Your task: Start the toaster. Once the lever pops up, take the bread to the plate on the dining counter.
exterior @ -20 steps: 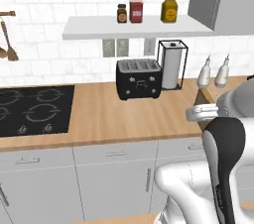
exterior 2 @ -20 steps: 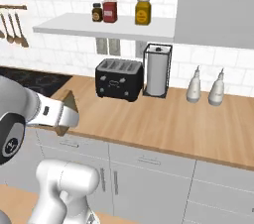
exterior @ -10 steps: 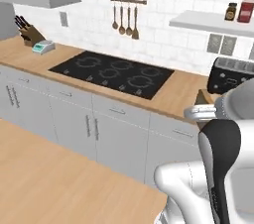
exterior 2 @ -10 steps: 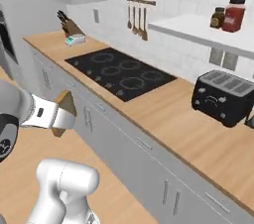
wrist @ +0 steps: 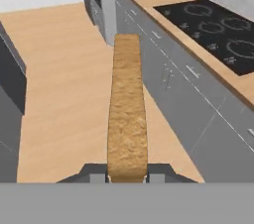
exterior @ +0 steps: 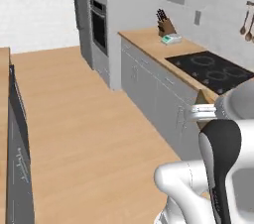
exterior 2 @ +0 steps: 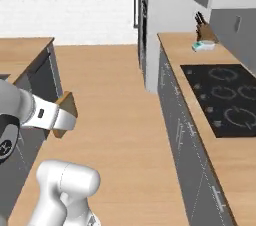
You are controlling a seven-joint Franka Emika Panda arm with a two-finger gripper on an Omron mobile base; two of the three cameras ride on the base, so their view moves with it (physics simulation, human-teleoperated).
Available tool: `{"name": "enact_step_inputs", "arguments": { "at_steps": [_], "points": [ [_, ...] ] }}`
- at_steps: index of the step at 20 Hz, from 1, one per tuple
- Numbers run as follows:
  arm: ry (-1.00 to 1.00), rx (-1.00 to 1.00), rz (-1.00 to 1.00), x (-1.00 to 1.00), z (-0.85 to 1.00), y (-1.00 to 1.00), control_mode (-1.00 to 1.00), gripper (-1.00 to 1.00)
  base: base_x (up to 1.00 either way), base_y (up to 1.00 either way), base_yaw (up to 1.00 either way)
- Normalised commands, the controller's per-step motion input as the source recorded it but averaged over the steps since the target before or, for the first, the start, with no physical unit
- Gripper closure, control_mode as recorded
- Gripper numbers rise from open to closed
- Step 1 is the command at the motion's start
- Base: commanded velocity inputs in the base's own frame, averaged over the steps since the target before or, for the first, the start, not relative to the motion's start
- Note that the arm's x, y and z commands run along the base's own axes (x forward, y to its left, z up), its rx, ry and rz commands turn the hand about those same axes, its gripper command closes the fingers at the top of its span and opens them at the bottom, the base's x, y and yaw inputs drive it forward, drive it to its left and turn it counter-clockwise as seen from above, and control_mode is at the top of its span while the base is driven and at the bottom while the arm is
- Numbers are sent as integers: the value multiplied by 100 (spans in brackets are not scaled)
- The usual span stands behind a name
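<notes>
My gripper [wrist: 127, 176] is shut on the bread [wrist: 127, 114], a tan slice seen edge-on that reaches away from the fingers. From the right base view the bread [exterior 2: 68, 112] sticks out of the gripper [exterior 2: 61, 118] over the floor, next to the dining counter [exterior 2: 22, 51] at the left. The left base view has the bread [exterior: 201, 99] at the gripper [exterior: 200, 114], in front of the wall counter, and the dining counter's edge [exterior: 4, 69] at the far left. The toaster and the plate are out of view.
The wall counter with the black hob [exterior: 218, 72] [exterior 2: 225, 97] [wrist: 213, 25] runs along the right, over grey cabinets [exterior: 158, 94]. A knife block [exterior: 166, 26] and a small teal item [exterior: 171, 39] sit at its far end. A tall oven unit [exterior: 96, 20] stands beyond. Wood floor [exterior 2: 110, 95] lies between the counters.
The whole picture has swung left as the base turned: the toaster and shelf left view, and the hob, oven and floor came in. The bread stays in the shut gripper.
</notes>
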Motion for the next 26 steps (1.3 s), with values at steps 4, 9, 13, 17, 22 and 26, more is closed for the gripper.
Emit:
{"name": "enact_step_inputs", "arguments": {
  "at_steps": [4,9,13,17,22,26],
  "points": [
    [0,0,0,0,0,0,100,100,-22,0,100],
    [0,0,0,0,0,0,100,100,-27,0,100],
    [0,0,0,0,0,0,100,100,-37,21,99],
    [0,0,0,0,0,0,100,100,-41,30,98],
    [0,0,0,0,0,0,100,100,-43,57,87],
    [0,0,0,0,0,0,100,100,-9,98,61]
  ]
}}
